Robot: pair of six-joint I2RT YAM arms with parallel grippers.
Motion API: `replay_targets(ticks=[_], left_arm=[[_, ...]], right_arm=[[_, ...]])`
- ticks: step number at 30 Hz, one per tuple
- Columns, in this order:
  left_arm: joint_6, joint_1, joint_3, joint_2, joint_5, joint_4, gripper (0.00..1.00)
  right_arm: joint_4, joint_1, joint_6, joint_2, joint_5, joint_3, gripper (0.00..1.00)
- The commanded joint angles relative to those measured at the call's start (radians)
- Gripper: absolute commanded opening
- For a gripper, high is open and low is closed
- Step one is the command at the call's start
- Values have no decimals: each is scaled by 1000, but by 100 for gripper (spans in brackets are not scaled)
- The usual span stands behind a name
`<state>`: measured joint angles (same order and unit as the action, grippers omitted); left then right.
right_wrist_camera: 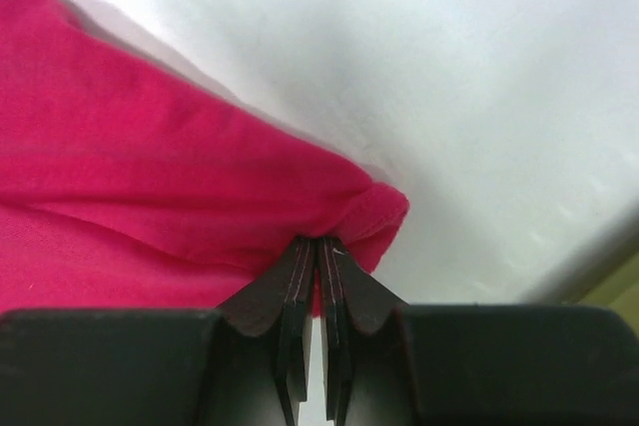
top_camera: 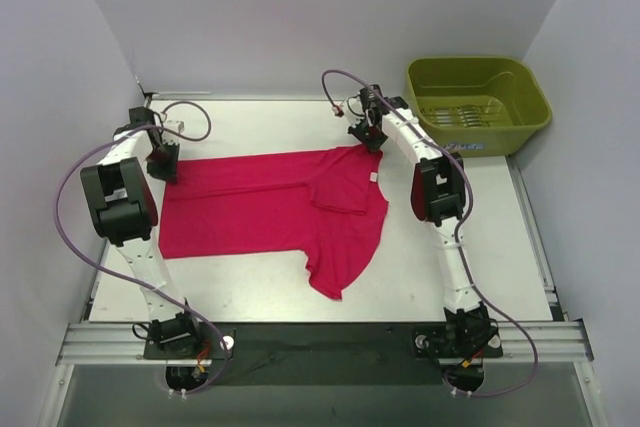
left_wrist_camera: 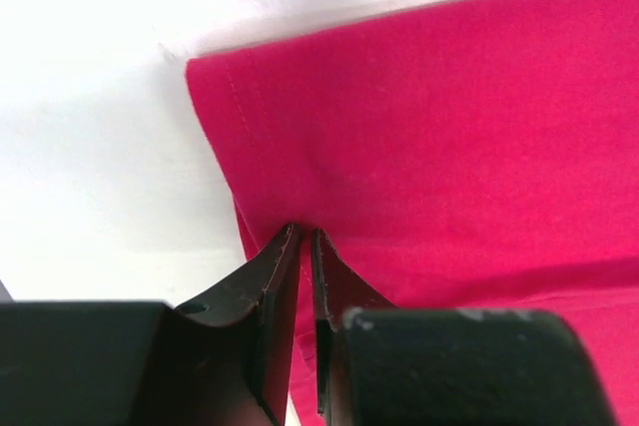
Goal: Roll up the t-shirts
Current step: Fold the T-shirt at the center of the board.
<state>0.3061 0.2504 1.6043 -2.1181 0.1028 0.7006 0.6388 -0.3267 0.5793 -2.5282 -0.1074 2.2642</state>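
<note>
T-shirt [top_camera: 250,207] lies spread sideways on the table [top_camera: 480,247], my left jaws pinching its far hem corner, my right jaws its far shoulder; I judge the far side is already folded over, needing both drawn slightly away from me along the table.

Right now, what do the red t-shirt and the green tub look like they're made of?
The t-shirt looks like soft knit cloth, perhaps cotton, with a matte finish: it creases, bunches at one corner and shows a stitched hem. The tub looks like moulded plastic, olive and slightly glossy, with a smooth rim and slotted floor.
</note>
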Motion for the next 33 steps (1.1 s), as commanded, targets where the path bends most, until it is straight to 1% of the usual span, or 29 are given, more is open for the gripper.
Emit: replay_targets(ticks=[1, 4, 6, 7, 10, 11, 12, 13, 14, 15, 16, 18, 19, 20, 21, 22, 23, 24, 25, 26, 27, 28, 29, 31, 32, 33], left_arm=[[30, -2, 84, -52, -34, 11, 20], [25, -10, 150, -85, -35, 14, 20], [15, -13, 202, -92, -28, 19, 20], [10, -13, 219, -88, 0, 20, 20], [-10, -13, 275, -53, 82, 36, 20], [-21, -13, 285, -28, 100, 43, 21], [-27, -13, 293, -13, 113, 45, 21], [-33, -13, 296, 3, 124, 46, 21], [-50, -13, 295, 33, 141, 43, 21], [-56, -13, 293, 49, 149, 43, 21], [-62, -13, 290, 64, 156, 46, 22], [-67, -13, 257, 124, 182, 48, 22], [-62, -13, 235, 147, 190, 46, 23], [-50, -13, 173, 199, 199, 40, 24], [-44, -13, 134, 228, 199, 33, 25], [-33, -14, 93, 259, 202, 22, 26], [-16, -13, 1, 317, 202, 2, 27], [-9, -14, -41, 349, 196, -9, 27], [-2, -14, -82, 375, 195, -21, 28], [7, -13, -118, 421, 193, -23, 30], [11, -13, -180, 441, 193, -21, 33], [14, -13, -205, 460, 193, -13, 34], [14, -14, -228, 489, 193, -7, 34], [10, -13, -299, 515, 193, -1, 35], [1, -13, -323, 536, 193, -4, 35], [-7, -13, -358, 549, 195, -9, 35]], right_arm=[[10, 31, 43, -53, 104, 92, 8], [-16, 35, 57, -89, 166, 119, 7], [-37, 35, 45, -75, 170, 123, 7], [-45, 35, 19, -37, 163, 114, 8], [-83, 41, -30, 57, 126, 9, 10], [-96, 41, -53, 134, 115, -27, 15], [-102, 43, -59, 175, 115, -116, 18], [-109, 41, -62, 251, 115, -159, 20], [-114, 41, -71, 285, 82, -198, 23], [-113, 43, -76, 319, 69, -275, 24], [-107, 43, -81, 389, 57, -317, 26], [-88, 41, -79, 466, -18, -408, 26], [-59, 43, -73, 542, -62, -487, 28], [-50, 40, -64, 584, -149, -527, 30], [-47, 38, -55, 627, -188, -570, 31], [-36, 37, -47, 708, -245, -656, 34], [-30, 37, -35, 747, -299, -693, 35], [-25, 29, -23, 790, -392, -744, 36], [-18, 22, 19, 868, -428, -825, 39], [-14, 12, 49, 905, -463, -872, 40], [-11, -24, 88, 943, -516, -917, 42], [-10, -47, 181, 1020, -528, -960, 45], [-10, -78, 227, 1052, -537, -1053, 46], [-10, -170, 316, 1129, -534, -1136, 48], [-10, -196, 379, 1146, -534, -1199, 49], [-11, -250, 399, 1158, -529, -1229, 49]])
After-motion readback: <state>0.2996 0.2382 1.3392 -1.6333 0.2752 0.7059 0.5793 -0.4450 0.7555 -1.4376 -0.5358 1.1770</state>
